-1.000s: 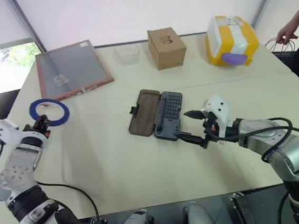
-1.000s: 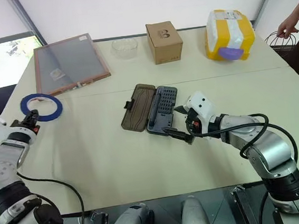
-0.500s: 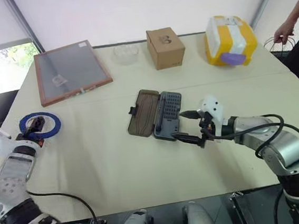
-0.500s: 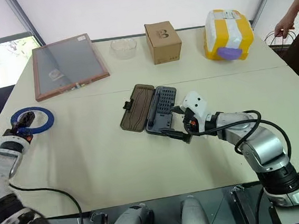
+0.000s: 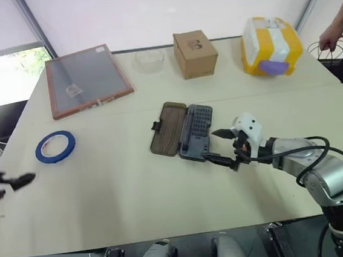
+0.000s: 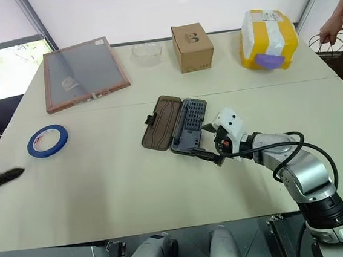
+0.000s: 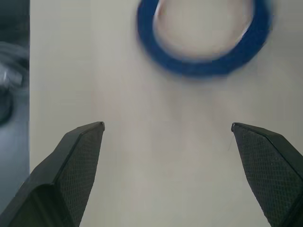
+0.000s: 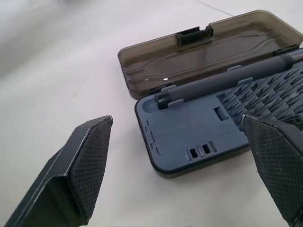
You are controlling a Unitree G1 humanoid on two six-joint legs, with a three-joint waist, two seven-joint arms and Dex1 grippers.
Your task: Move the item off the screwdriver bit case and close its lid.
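Beige tabletop (image 5: pixel 122 188) runs wide and mostly bare, with its near edge free in front of the work. At its middle lies the screwdriver bit case (image 5: pixel 195 139), opened out: the brown lid (image 5: pixel 165 129) is folded flat on the robot's left of the grey tray, and a dark driver handle (image 8: pixel 227 80) sits in the tray along the hinge side. The blue tape roll (image 7: pixel 203 71) lies flat on the tabletop well to the left of the case, with a broad bare stretch between the two.

The right claw (image 5: pixel 210 144) is spread wide, low over the tabletop, at the near right corner of the tray; one finger reaches along the tray's near edge and the other sits off its right side (whether either touches the tray, I cannot tell). The left claw (image 7: pixel 167 125) is also spread wide, holding nothing, out at the tabletop's left edge and near the tape roll.

Along the far edge stand a framed panel (image 5: pixel 85 79), a clear bowl (image 5: pixel 150 57), a cardboard box (image 5: pixel 195 53) and a yellow-and-white package (image 5: pixel 271 45), all well apart from the case. A person's hand (image 5: pixel 333 35) shows past the far right corner.
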